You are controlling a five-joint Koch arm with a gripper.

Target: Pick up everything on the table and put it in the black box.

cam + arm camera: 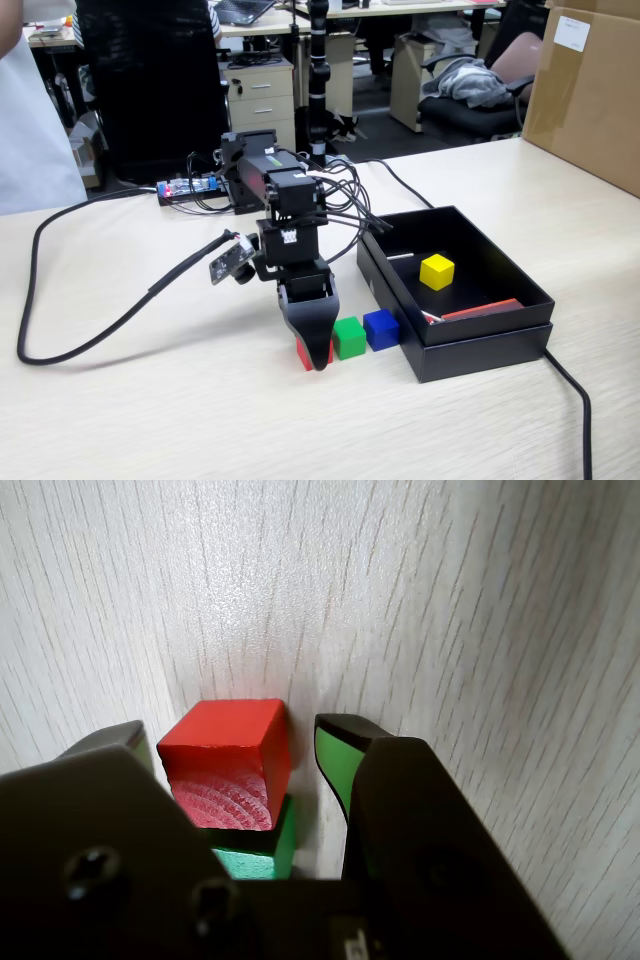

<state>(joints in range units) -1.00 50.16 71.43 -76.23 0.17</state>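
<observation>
The red cube (pixel 222 758) sits on the table (pixel 150 420) between the two jaws of the hand (pixel 316 362); in the wrist view the jaws stand spread on either side of it, a narrow gap showing between the cube and the right jaw, so it is straddled, not pinched. In the fixed view the hand points straight down and hides most of the red cube (pixel 303 353). Just right of it the green cube (pixel 348 337) and then the blue cube (pixel 381 329) form a row, the blue one just beside the black box (pixel 480 345). The yellow cube (pixel 437 271) lies inside that box. A thick black cable (pixel 90 330) loops across the table at left.
</observation>
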